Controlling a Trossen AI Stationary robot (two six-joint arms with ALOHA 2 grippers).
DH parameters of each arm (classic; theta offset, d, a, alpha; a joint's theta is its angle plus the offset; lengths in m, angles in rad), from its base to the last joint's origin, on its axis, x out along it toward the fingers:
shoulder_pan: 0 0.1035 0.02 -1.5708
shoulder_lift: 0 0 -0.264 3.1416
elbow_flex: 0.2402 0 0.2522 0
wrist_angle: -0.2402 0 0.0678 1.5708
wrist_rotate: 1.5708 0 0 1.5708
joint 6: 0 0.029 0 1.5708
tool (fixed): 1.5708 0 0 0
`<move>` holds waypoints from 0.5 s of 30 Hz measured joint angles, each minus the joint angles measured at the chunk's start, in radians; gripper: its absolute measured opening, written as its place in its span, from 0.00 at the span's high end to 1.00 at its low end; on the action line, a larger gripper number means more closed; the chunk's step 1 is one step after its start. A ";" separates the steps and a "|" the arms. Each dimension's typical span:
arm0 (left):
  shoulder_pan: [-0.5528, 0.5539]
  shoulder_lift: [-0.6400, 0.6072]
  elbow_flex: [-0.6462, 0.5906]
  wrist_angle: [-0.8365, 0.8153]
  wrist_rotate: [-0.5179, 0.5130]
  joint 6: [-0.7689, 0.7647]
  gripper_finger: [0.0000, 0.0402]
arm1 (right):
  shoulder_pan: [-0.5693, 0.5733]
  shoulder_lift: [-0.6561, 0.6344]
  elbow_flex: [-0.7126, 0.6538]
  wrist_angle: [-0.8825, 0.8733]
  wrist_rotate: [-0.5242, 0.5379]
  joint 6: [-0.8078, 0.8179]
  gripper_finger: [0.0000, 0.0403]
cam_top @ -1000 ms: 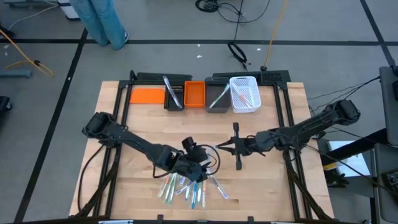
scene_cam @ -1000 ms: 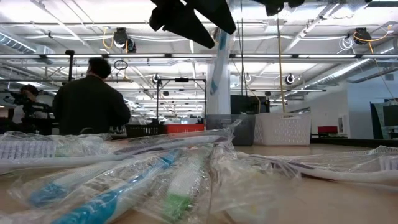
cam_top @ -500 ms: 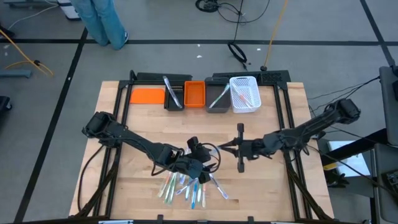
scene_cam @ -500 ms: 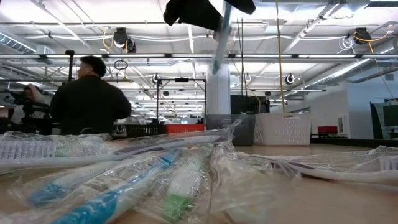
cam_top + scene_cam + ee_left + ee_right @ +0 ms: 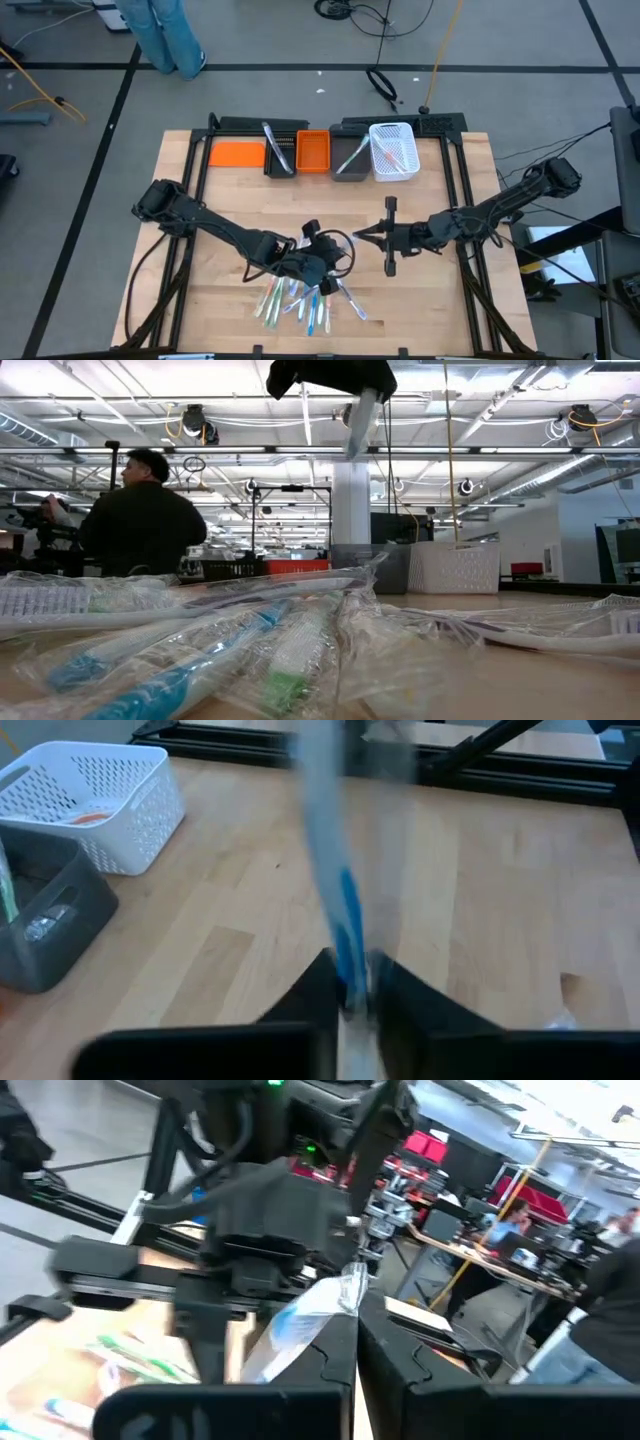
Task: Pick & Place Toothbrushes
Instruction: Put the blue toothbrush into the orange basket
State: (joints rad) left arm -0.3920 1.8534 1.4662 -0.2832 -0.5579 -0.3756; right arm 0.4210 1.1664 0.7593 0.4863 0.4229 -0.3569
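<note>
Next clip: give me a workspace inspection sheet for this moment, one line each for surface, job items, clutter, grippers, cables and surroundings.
Surface: wooden table, bare wood between bins and pile.
Job's things: wrapped toothbrushes piled at the near edge; one blue wrapped toothbrush lifted clear of the table; some in the white basket, more in the dark bins.
Clutter: orange bins at the far edge; nothing else seen.
Grippers: left gripper shut on the blue wrapped toothbrush above the pile; right gripper shut on the same wrapper's other end, mid-table.
Cables: loose cables on the floor beyond the table.
Surroundings: a person stands in the room behind.
</note>
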 joint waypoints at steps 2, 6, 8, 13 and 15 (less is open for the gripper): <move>0.002 0.000 0.000 0.000 0.000 0.000 0.96 | 0.001 0.000 0.000 -0.001 -0.003 0.000 1.00; 0.000 0.000 0.000 0.001 0.001 -0.006 0.96 | 0.000 0.000 0.000 -0.005 -0.002 0.000 1.00; 0.001 0.000 0.000 0.001 -0.005 -0.003 0.98 | 0.001 0.000 0.000 -0.005 -0.003 0.001 1.00; -0.001 0.000 0.000 -0.003 -0.015 -0.003 0.98 | 0.000 0.000 0.000 -0.009 -0.003 -0.001 1.00; -0.003 0.000 0.000 -0.004 -0.018 -0.002 0.98 | 0.000 0.000 0.000 -0.019 -0.003 0.005 1.00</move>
State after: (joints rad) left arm -0.3947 1.8534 1.4662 -0.2873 -0.5757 -0.3771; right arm 0.4213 1.1663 0.7596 0.4673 0.4200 -0.3522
